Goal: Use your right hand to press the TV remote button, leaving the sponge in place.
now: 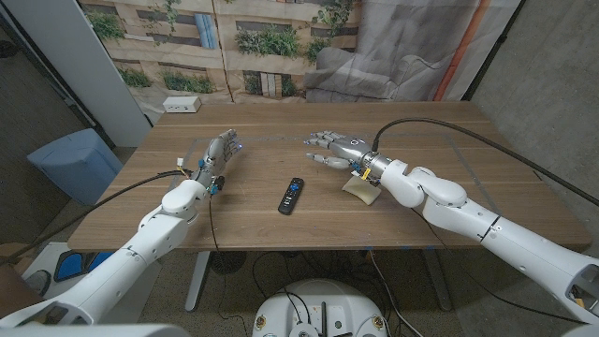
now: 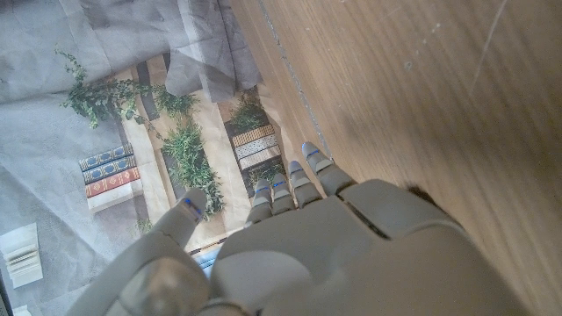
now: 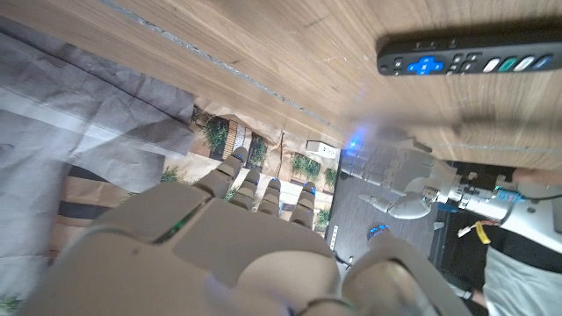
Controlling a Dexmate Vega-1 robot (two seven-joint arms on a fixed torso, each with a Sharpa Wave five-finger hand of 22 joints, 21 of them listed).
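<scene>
— Where was the TV remote?

— It lay near the middle of the wooden table, a slim black bar with its long axis running roughly from twelve to six o'clock in the head view, tilted a little. In the right wrist view it showed as a dark strip with a blue cross pad and a row of pale buttons.

— And the right hand?

— It hung above the table at about one o'clock from the remote, well apart from it, fingers spread and reaching toward nine o'clock. It held nothing. From the wrist camera the backs of its fingers stood apart, pointing toward the printed backdrop.

— The sponge?

— A pale yellow sponge sat on the wood at three o'clock from the remote, just under the right wrist. Whether the wrist touched it, I could not tell.

— What about the left hand?

— It stood at about ten o'clock from the remote, apart from it, fingers extended toward twelve o'clock and loosely parted, gripping nothing. In its own wrist view the fingertips were clear of the tabletop.

— Anything else around?

— A white power strip lay at the table's far left corner, and a blue bin stood on the floor beyond the left edge.
</scene>
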